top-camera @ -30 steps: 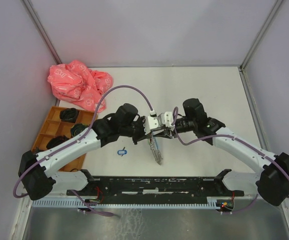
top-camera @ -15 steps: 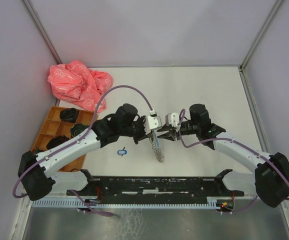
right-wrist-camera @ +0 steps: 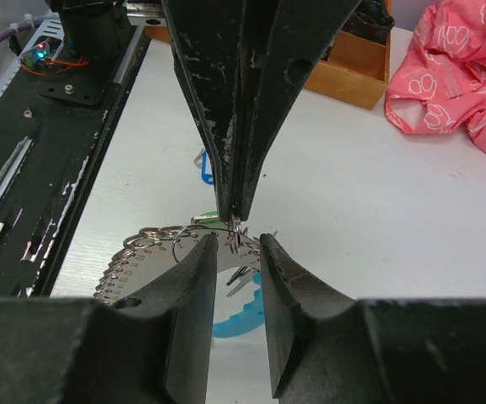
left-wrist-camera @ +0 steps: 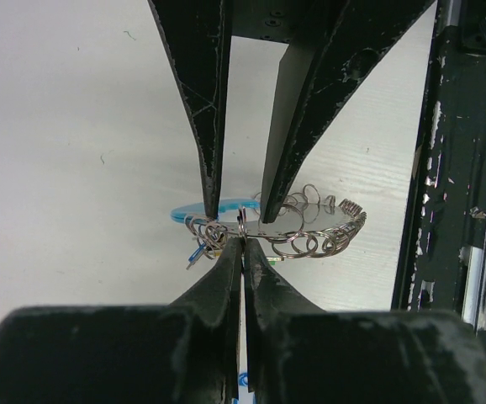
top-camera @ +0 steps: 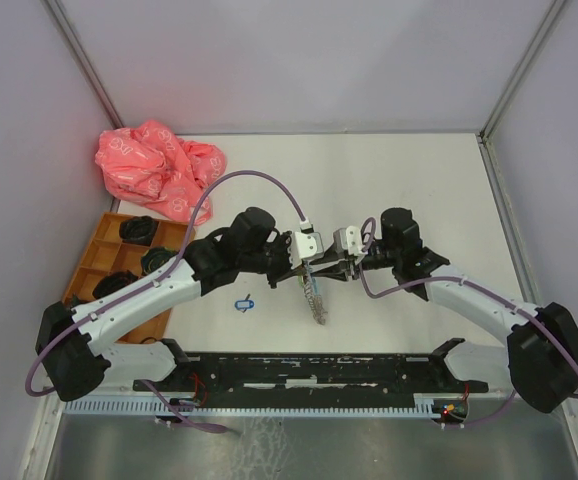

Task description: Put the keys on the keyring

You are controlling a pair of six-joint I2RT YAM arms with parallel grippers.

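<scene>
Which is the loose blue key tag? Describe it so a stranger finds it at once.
Start at the orange tray at the left of the table, then go right onto bare white tabletop. A small blue key tag lies there, near the left arm. Unlike the keyring hanging from the left tool to its right, it lies alone, untouched.

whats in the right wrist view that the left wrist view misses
Only the right wrist view shows the pink bag and the orange tray. Both wrist views show the keyring, with its row of wire loops. Both show the left gripper shut on the keyring, the right gripper open with its jaws either side of that spot, and the black rail.
</scene>
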